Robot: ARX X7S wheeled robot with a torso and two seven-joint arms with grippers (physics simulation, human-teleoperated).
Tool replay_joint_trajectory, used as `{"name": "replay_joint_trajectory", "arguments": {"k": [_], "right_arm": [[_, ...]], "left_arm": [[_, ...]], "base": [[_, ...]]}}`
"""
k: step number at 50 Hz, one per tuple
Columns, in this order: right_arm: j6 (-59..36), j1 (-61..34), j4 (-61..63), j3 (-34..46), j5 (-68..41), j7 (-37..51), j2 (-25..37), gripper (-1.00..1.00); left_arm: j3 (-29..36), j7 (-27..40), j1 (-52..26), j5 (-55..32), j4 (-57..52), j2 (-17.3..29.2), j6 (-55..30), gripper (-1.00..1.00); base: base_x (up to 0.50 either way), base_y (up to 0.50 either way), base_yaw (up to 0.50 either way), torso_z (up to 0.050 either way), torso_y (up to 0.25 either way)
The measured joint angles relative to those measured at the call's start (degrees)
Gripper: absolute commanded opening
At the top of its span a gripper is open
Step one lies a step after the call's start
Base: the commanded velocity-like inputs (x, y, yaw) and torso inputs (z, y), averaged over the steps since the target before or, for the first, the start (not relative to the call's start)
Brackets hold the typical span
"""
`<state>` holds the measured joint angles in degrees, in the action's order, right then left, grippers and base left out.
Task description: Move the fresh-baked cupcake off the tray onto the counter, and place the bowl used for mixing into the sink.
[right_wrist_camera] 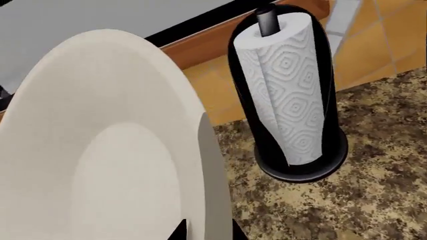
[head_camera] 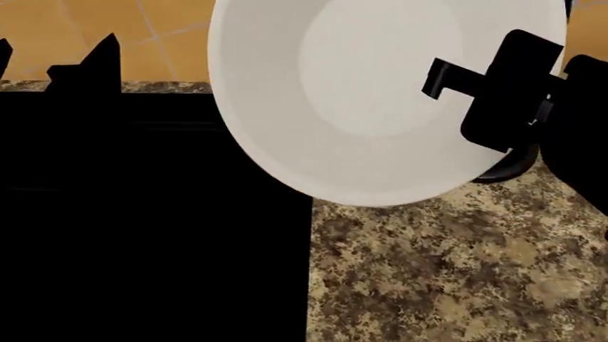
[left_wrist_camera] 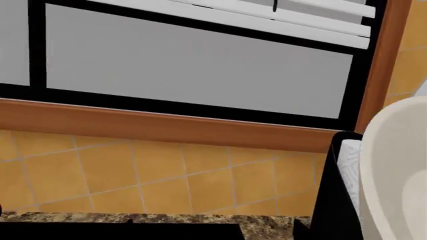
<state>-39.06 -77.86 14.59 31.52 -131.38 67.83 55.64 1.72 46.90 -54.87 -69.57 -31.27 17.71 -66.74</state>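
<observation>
White bowl (head_camera: 380, 100) hangs tilted above the counter (head_camera: 456, 271), partly over the black sink (head_camera: 142, 214), its rim pinched by the right gripper (head_camera: 475, 85). Left gripper's fingers: open.

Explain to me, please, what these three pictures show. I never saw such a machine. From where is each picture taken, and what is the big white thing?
These are simulator renders of a wheeled robot with two arms, each ending in a gripper and carrying a small camera near it. One picture comes from the head camera, looking down; the other two come from the wrist cameras.

The big white thing is the bowl. In the head view the right gripper reaches over its rim and holds it up, tilted, above the edge of the black sink and the speckled counter. The right wrist view shows the same bowl close up, with a paper-towel roll standing on the counter behind. The left wrist view shows mostly a window and the tiled wall; of the left gripper itself only the tips of the open fingers are visible, at the bottom edge.
</observation>
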Motion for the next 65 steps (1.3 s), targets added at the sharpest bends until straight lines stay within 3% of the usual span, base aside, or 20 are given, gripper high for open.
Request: {"name": "replay_joint_trajectory", "arguments": {"k": [55, 65], "right_arm": [[1.75, 3.4, 1.6, -0.7, 2.14, -1.62, 2.63, -1.0], [3.03, 4.67, 1.96, -1.13, 3.08, -1.87, 3.12, -1.0]], "left_arm": [[1.58, 0.84, -0.12, -0.91, 0.23, 1.3, 1.7, 1.0], [1.83, 0.97, -0.13, -0.92, 0.29, 1.57, 1.97, 1.0]], "base": [[0.0, 0.5, 0.0, 0.0, 0.0], [0.0, 0.02, 0.0, 0.0, 0.001]]}}
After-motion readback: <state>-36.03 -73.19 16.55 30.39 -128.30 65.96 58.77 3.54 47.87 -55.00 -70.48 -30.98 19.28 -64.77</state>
